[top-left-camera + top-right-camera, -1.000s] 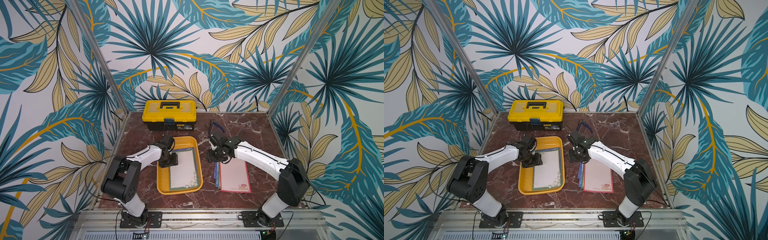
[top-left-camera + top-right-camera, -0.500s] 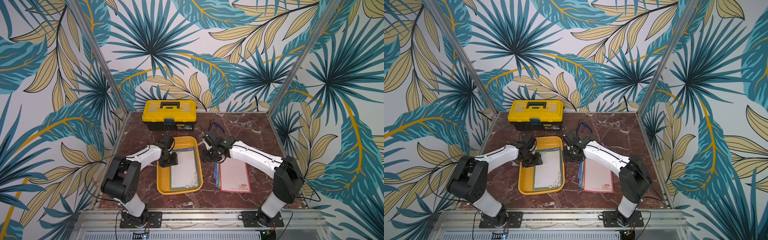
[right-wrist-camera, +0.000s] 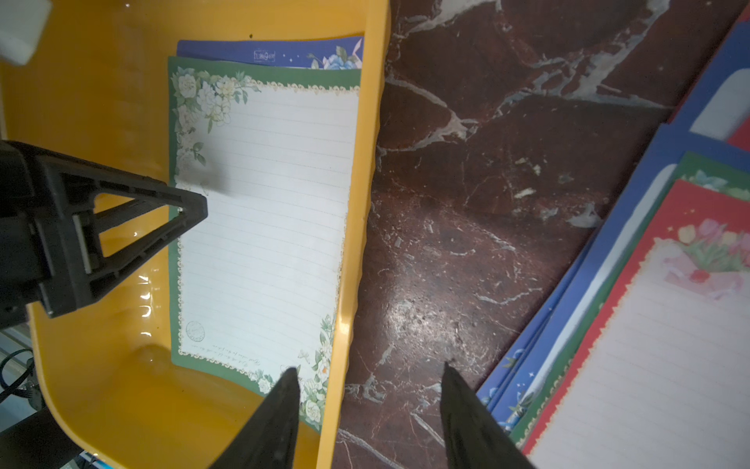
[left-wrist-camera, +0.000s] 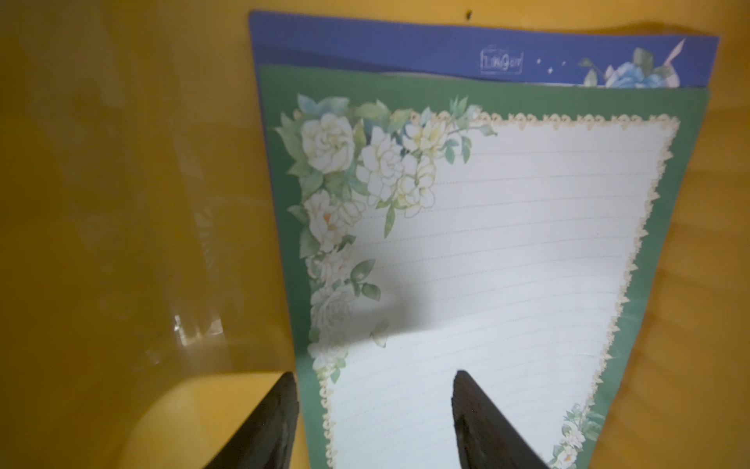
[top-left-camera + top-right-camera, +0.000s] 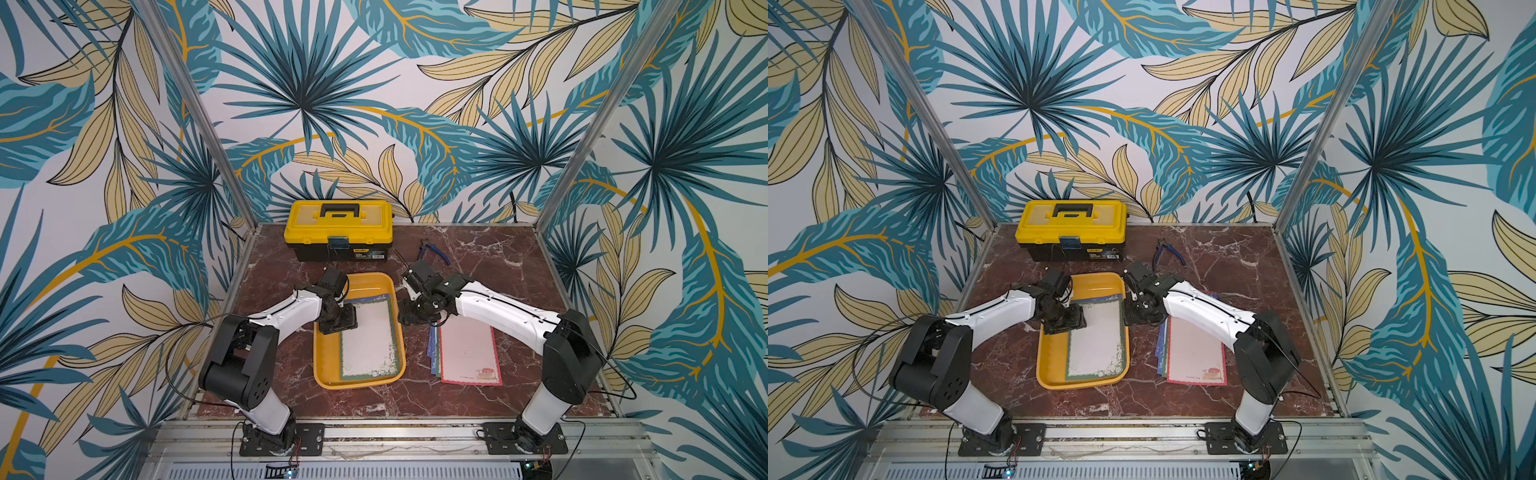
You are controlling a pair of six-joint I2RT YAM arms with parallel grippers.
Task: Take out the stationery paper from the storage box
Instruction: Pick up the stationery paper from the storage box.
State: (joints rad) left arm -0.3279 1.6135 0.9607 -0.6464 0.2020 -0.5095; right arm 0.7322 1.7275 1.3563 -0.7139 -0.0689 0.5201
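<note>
Well along, judging by where the sheets lie. In the box (image 5: 365,283), mid-surface (image 5: 498,257) toward the front edge: a green sheet (image 5: 368,336) on top, with a blue sheet (image 4: 406,48) under it peeking out only at the far end. Both pushed against the box's right wall, leaving bare yellow floor along the left. Already out, just right of the box: a pile (image 5: 432,353) of blue and green sheets fanned under a red sheet (image 5: 467,349), flat on the surface.

Low inside the box, near its far-left corner: the left tool (image 4: 373,377), jaws apart and empty, one fingertip at the green sheet's left edge, the other over its white centre. Probably set there to pinch or lift that free edge, flat thin paper offering nothing else to grip. Whether touching the paper, cannot tell.

Released too, with nothing between the jaws: the right tool (image 3: 367,367), hanging by the box's right rim toward the far end, beside the bare strip of surface between box and pile. Likely posted there to carry the sheet across.

In the way: the box's raised right wall, hard against the sheets, and the two tools crowding the same end. Well clear along the rear edge: a toolbox (image 5: 338,228) and, to its right, pliers (image 5: 434,251).
</note>
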